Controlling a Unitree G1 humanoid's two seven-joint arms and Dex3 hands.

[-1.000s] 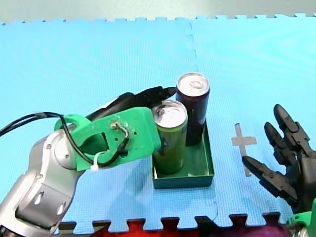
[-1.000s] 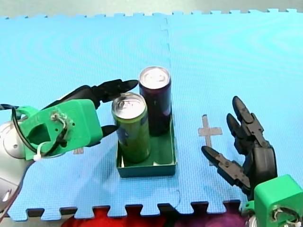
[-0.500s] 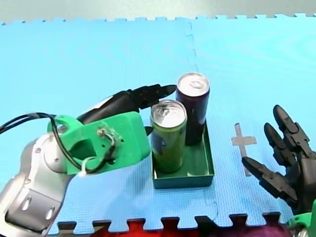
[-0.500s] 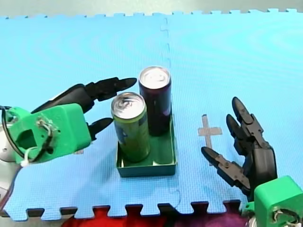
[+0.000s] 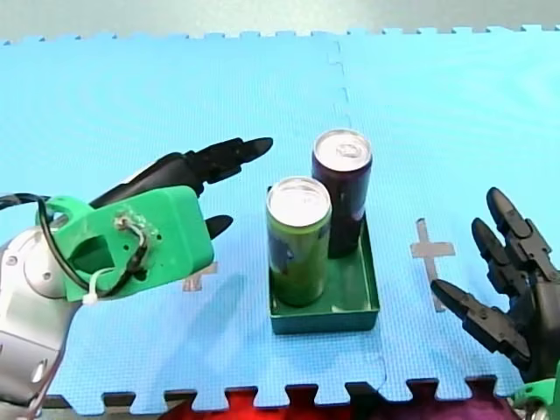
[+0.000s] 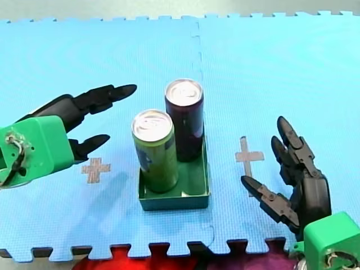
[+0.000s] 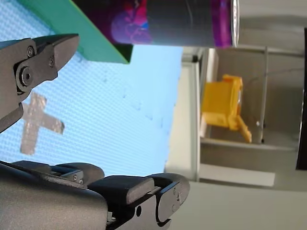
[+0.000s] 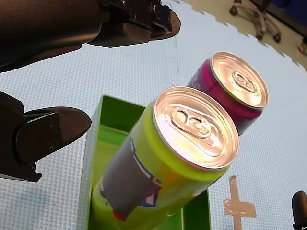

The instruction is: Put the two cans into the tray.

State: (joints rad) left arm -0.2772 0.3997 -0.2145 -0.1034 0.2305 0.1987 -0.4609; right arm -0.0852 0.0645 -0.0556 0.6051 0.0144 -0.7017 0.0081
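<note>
A green can (image 5: 299,245) and a dark purple can (image 5: 343,197) stand upright, side by side, in the small green tray (image 5: 370,302) at the middle of the blue mat. The green can is nearer to me and the purple one stands behind it. My left hand (image 5: 245,182) hovers to the left of the cans, apart from them and holding nothing. Low on the right, beyond the tray, my right hand (image 5: 468,249) also holds nothing. The second wrist view looks down on the green can (image 8: 192,129), the purple can (image 8: 237,86) and the tray's wall (image 8: 112,115), with black fingers beside them.
A grey tape cross (image 5: 431,249) lies on the mat right of the tray, and another tape cross (image 6: 95,167) lies to its left under the left hand. The mat's jigsaw front edge (image 5: 289,398) runs close below the tray. A yellow object (image 7: 225,103) stands beyond the mat.
My left hand has let go of the green can and drawn back to the left. The can stays standing in the tray. The right hand has not moved.
</note>
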